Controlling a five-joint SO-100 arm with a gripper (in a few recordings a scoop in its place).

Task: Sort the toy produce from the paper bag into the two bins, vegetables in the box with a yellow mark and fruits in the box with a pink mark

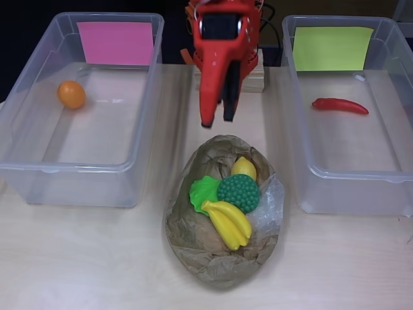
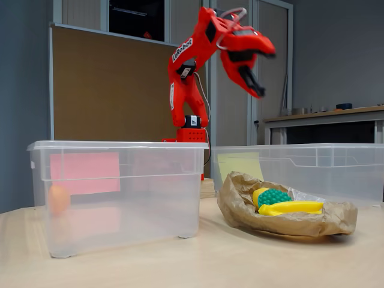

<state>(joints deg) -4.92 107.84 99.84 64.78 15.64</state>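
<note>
Two clear bins (image 1: 77, 110) (image 1: 352, 116) on pale wood table (image 1: 77, 258), one at each side in overhead view, crumpled paper bag (image 1: 222, 248) between them toward near edge. Open strips of table either side of bag; wider bare stretch along front. Pink mark (image 1: 115, 42) on left bin's back wall, orange fruit (image 1: 71, 94) inside near its left wall. Yellow mark (image 1: 332, 48) on right bin, red pepper (image 1: 340, 105) lying on its floor. In bag: banana bunch (image 1: 228, 223), green bumpy ball (image 1: 238, 192), green leaf piece (image 1: 203, 192), yellow piece (image 1: 244, 168), all touching. Red gripper (image 1: 217, 120) raised well above table, behind bag, between bins; fingers well apart, holding nothing. Arm base on wooden block (image 1: 255, 77) at table's back edge. Brown partition (image 2: 108, 90) and grey wall (image 2: 336, 54) behind in fixed view.
</note>
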